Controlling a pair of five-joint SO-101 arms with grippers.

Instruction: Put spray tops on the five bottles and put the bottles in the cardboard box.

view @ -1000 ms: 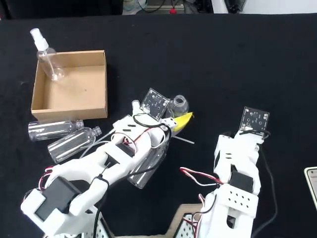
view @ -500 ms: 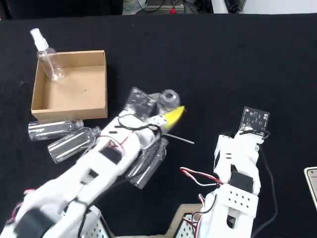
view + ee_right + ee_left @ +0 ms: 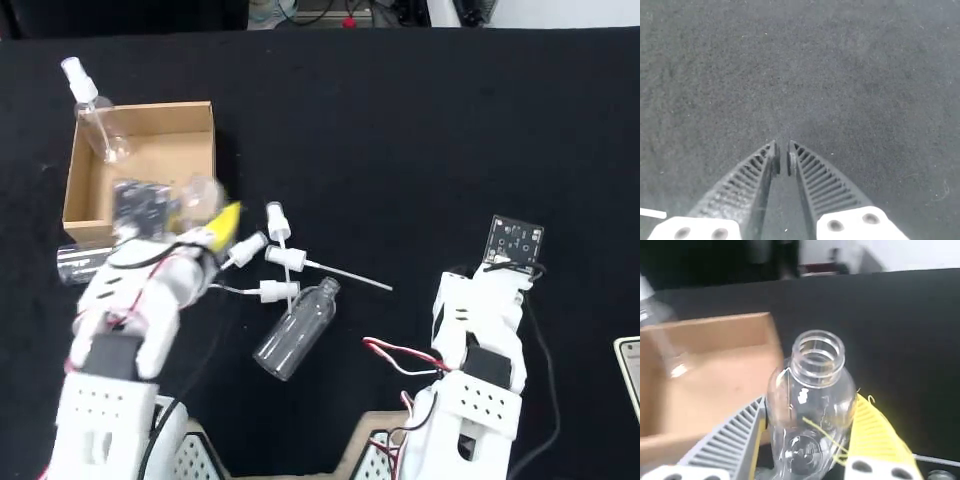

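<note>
My left gripper [image 3: 811,407] is shut on a clear bottle [image 3: 812,390] without a top, held upright between a grey and a yellow finger [image 3: 875,435]. In the high view this bottle [image 3: 200,194] hangs at the front right corner of the cardboard box [image 3: 150,200]. One bottle with a spray top [image 3: 95,115] leans in the box's far left corner. Another bottle [image 3: 295,327] lies on the table's middle. Several loose spray tops [image 3: 285,257] lie beside it. A bottle [image 3: 78,262] lies in front of the box, partly behind the left arm. My right gripper [image 3: 781,160] is shut and empty above bare black cloth.
The right arm [image 3: 480,340] stands folded at the front right. A white object [image 3: 630,368] pokes in at the right edge. Black cloth [image 3: 450,130] covers the table, bare across the back and right.
The left arm has swung left with the bottle, from the table's middle to the box's corner, uncovering the spray tops and the lying bottle. The right arm has kept still.
</note>
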